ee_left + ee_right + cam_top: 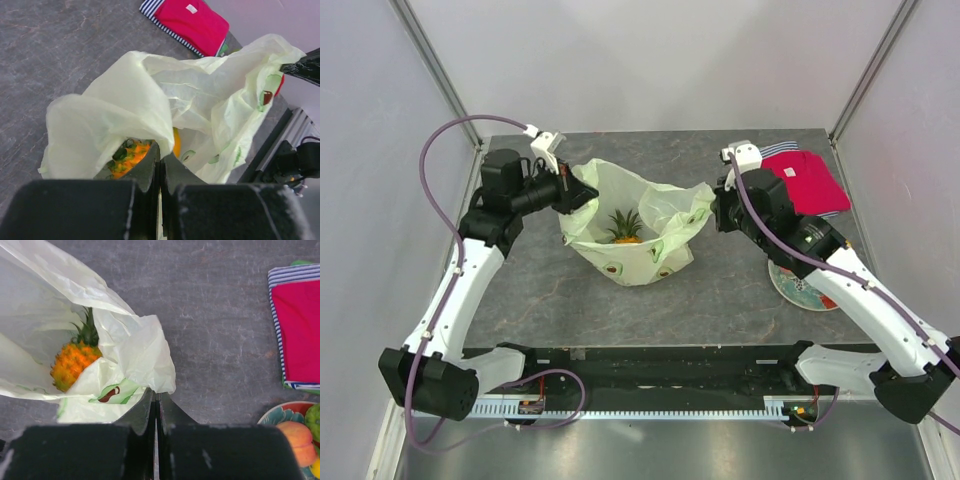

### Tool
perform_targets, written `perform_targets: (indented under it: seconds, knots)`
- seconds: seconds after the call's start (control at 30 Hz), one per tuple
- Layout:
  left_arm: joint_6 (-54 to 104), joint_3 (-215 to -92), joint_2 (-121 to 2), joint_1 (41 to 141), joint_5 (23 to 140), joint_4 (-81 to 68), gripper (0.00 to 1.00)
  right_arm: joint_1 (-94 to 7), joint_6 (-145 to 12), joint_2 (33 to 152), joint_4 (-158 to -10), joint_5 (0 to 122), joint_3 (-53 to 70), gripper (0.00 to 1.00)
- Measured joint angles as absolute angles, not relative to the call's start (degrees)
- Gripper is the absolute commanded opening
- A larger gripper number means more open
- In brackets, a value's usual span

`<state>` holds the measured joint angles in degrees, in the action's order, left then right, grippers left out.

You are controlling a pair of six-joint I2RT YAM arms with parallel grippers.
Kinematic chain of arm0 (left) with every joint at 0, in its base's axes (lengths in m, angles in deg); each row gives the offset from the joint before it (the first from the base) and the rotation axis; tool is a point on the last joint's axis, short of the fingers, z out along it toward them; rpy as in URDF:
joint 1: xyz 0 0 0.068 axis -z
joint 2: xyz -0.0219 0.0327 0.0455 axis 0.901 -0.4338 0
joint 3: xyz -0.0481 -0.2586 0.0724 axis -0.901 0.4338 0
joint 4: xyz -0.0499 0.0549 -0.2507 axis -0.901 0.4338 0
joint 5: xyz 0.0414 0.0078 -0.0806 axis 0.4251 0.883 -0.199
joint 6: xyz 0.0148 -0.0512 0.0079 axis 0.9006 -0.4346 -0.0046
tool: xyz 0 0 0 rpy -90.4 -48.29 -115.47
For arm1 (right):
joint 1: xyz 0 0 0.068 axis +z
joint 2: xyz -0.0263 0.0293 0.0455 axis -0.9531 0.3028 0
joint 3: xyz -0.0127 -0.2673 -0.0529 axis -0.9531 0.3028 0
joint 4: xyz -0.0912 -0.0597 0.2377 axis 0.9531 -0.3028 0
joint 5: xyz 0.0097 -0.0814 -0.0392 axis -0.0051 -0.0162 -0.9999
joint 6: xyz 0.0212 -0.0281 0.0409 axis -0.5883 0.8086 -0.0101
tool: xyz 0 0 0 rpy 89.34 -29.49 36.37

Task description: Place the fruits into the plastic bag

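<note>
The plastic bag (642, 260) sits in the upper centre of the top view, a thin, crinkly, pale-green film with small dark printed motifs. It is limp and almost weightless, so it will sag shut wherever nothing holds it, and it could tear under a hard tug. The left gripper (160, 152) has its fingers pressed fully together on the bag's left rim, with film draped over the tips. The right gripper (156, 396) is likewise closed tight, pinching the right rim where the sheet folds down to its tips. Between them the mouth stands open. Inside, at the middle of the opening, lies the pineapple (626, 230), a knobbly orange body with a stiff green spiky crown, light and rigid like moulded plastic. At the lower right of the right wrist view a floral plate (274, 416) carries the peach (294, 436), smooth, rounded and probably slippery, and a green round fruit (313, 420). These are best taken across the widest part. A folded red shirt (300, 325) with a striped edge lies above them on the mottled grey table (225, 300).
</note>
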<state>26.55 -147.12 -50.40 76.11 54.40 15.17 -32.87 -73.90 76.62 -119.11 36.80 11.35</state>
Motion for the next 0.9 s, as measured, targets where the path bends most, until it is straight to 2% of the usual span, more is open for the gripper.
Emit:
perform_targets:
  seconds: [0.23, 0.33, 0.47, 0.63, 0.73, 0.77, 0.87, 0.9]
  knots:
    - [22.33, -162.36, -50.33, 76.08, 52.34, 14.55, 0.02, -32.85, -72.02, 77.89, -121.16, 35.97, -5.44, 0.00]
    - [20.83, -164.65, -49.61, 76.11, 52.06, 12.50, 0.02, -32.87, -70.56, 76.80, -119.55, 34.05, -10.46, 0.00]
    - [19.78, -163.25, -50.36, 76.08, 51.78, 12.08, 0.02, -32.91, -69.51, 75.20, -118.45, 31.47, -9.77, 0.00]
    - [19.64, -158.25, -55.89, 76.00, 48.89, 12.30, 0.02, -33.04, -69.42, 75.86, -118.67, 29.13, -2.38, 0.02]
    - [19.67, -154.49, -59.43, 76.00, 47.49, 12.61, 0.02, -33.24, -69.88, 78.46, -119.79, 28.52, 1.60, 0.37]
    - [19.69, -153.33, -60.21, 76.00, 47.36, 12.65, 0.02, -33.30, -69.90, 79.51, -120.81, 28.52, 2.56, 0.58]
    - [19.71, -151.21, -61.11, 75.97, 47.27, 13.46, 0.01, -33.39, -70.89, 80.25, -122.65, 29.02, 3.50, 0.81]
    - [19.71, -150.92, -61.11, 75.97, 47.27, 13.46, 0.02, -33.39, -70.95, 79.86, -123.02, 29.41, 3.50, 0.84]
